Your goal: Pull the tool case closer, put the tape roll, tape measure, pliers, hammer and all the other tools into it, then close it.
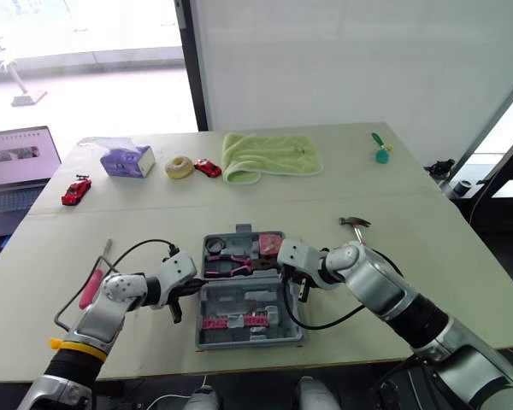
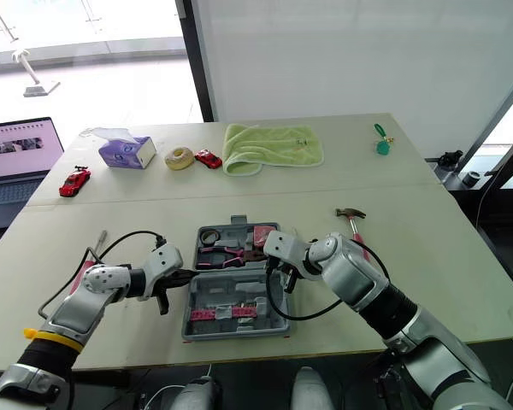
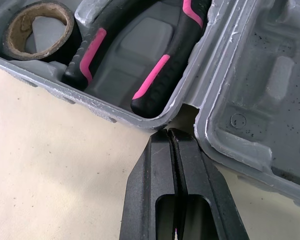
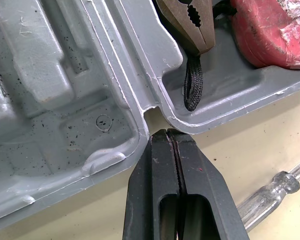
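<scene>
Reads as the pull-closer step, or a squaring-up of the tool case, which lies open with both halves flat. Left gripper clenched on nothing, tips tucked into the hinge notch on the case's left side. Right gripper likewise clenched and empty, at the matching notch on the case's right side.

Already inside the case's far half: tape roll, pliers, and a red lump taken for the tape measure.

Outside the case:
- hammer beyond its far right corner
- pink-handled screwdriver well off to its left
- clear-handled screwdriver just beside its right wall

Next, by judgement: unclench both claws at the notches to let go of the case. Then back off and go with the right claw for the hammer, by the handle rather than the head. Mind the clear-handled screwdriver so near the right fingertips, since it is easy to nudge away. No closing yet, with at least three tools out on the table.
</scene>
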Robot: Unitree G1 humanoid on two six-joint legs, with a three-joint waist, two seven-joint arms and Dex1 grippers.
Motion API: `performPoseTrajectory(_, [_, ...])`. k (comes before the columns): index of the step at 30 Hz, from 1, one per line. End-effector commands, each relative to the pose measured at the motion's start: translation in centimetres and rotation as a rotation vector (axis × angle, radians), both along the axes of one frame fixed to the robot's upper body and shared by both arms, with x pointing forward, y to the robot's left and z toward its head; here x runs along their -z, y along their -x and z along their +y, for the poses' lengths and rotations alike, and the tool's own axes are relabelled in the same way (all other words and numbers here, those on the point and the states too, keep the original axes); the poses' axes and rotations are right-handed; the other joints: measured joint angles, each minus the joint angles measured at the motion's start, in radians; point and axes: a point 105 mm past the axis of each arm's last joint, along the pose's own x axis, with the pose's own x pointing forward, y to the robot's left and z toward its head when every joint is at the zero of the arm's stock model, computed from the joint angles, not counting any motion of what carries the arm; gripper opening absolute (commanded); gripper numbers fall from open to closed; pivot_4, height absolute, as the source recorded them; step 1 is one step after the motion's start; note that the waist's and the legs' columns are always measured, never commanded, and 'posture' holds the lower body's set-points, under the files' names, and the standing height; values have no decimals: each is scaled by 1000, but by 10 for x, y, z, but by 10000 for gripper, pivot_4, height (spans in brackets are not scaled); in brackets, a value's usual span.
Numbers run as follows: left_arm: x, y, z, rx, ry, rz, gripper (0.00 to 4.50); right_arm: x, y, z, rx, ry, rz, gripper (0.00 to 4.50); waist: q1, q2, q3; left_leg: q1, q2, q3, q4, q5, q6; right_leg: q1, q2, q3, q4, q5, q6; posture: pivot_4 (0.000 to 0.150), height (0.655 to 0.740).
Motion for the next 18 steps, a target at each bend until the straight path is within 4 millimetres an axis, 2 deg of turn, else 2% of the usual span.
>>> performPoseTrajectory(1, [-15, -2, 8, 3, -7, -27, 278, -14, -7, -9, 11, -3, -56, 0, 0, 0, 0, 0, 0, 0, 0, 0, 0, 0, 0, 0, 0, 0, 0, 1500, 7400])
performPoseTrajectory(6, [-25, -3, 26, -46, -14, -54, 278, -26, -7, -27, 63, -16, -87, 0, 0, 0, 0, 0, 0, 0, 0, 0, 0, 0, 0, 0, 0, 0, 0, 1500, 7400])
performPoseTrajectory(8, [-44, 2, 48, -83, 6, -90, 278, -51, -1, -45, 91, -103, -156, 0, 1, 0, 1, 0, 0, 0, 0, 0, 0, 0, 0, 0, 0, 0, 0, 1500, 7400])
performPoseTrajectory(11, [-72, 17, 83, -121, 41, -143, 278, -88, 24, -74, 119, -223, -240, 0, 2, -1, 6, -2, 0, 0, -2, 0, 0, -2, 0, 0, -1, -1, 1, 1500, 7400])
performPoseTrajectory(14, [-93, 31, 112, -152, 67, -191, 278, -103, 45, -105, 214, -278, -284, 0, 3, -1, 8, -1, 0, 0, -2, -1, 1, -2, 0, 0, -1, -1, 1, 1500, 7400])
performPoseTrajectory(16, [-102, 42, 145, -231, 60, -218, 5515, -112, 63, -133, 301, -337, -321, 0, 6, -2, 9, -1, 0, 1, -2, -1, 1, -1, 0, 0, -1, -1, 0, 1500, 7400])
performPoseTrajectory(17, [-104, 49, 163, -280, 54, -226, 8300, -115, 75, -146, 343, -378, -329, 5153, 8, -2, 9, 0, 0, 1, -2, -1, 1, 0, 0, 0, -1, -1, 0, 1500, 7400])
performPoseTrajectory(18, [-104, 55, 178, -325, 42, -225, 13225, -116, 86, -155, 368, -405, -337, 8389, 8, -3, 9, 0, 0, 1, -1, -1, 1, 0, 0, 0, -1, -1, 0, 1500, 7400])
